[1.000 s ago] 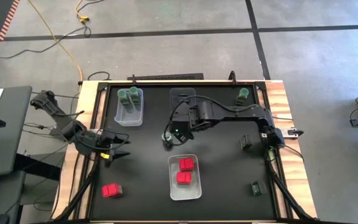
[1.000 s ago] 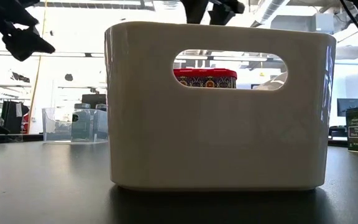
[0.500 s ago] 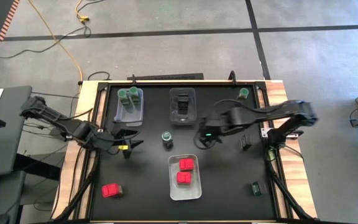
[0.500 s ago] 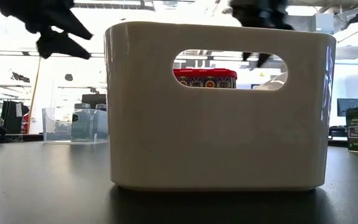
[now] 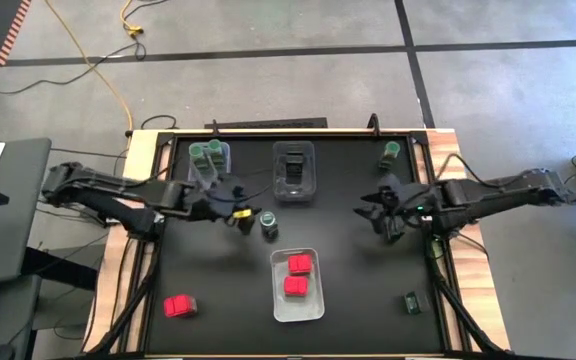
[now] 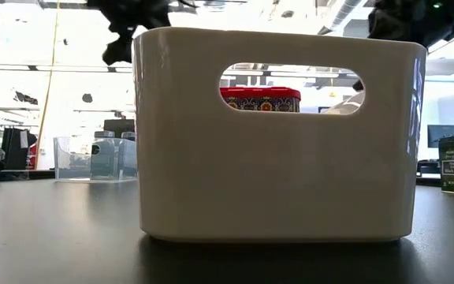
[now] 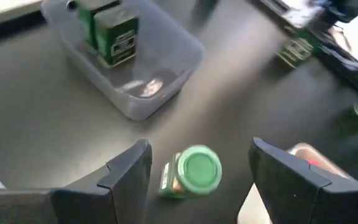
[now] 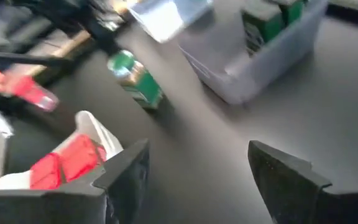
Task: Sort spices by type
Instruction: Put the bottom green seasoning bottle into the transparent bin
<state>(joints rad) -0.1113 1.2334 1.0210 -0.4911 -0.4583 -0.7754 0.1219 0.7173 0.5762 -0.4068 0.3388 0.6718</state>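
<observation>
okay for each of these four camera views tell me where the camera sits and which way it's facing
High view: overhead, facing straight down; both arms show.
Low view: tabletop height, facing level at the white bin; arm parts up top.
Left wrist view: over the green-lidded jar, between the open left hand fingers.
Right wrist view: facing the jar and clear bin; open right hand.
Shared: both wrist views show that jar.

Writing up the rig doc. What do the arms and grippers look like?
Both arms are dark, jointed links with black cables running along them. The left gripper carries a yellow marking near its wrist; the right gripper shows a small green light behind it. Each gripper has two flat, dark, angular fingers.
</observation>
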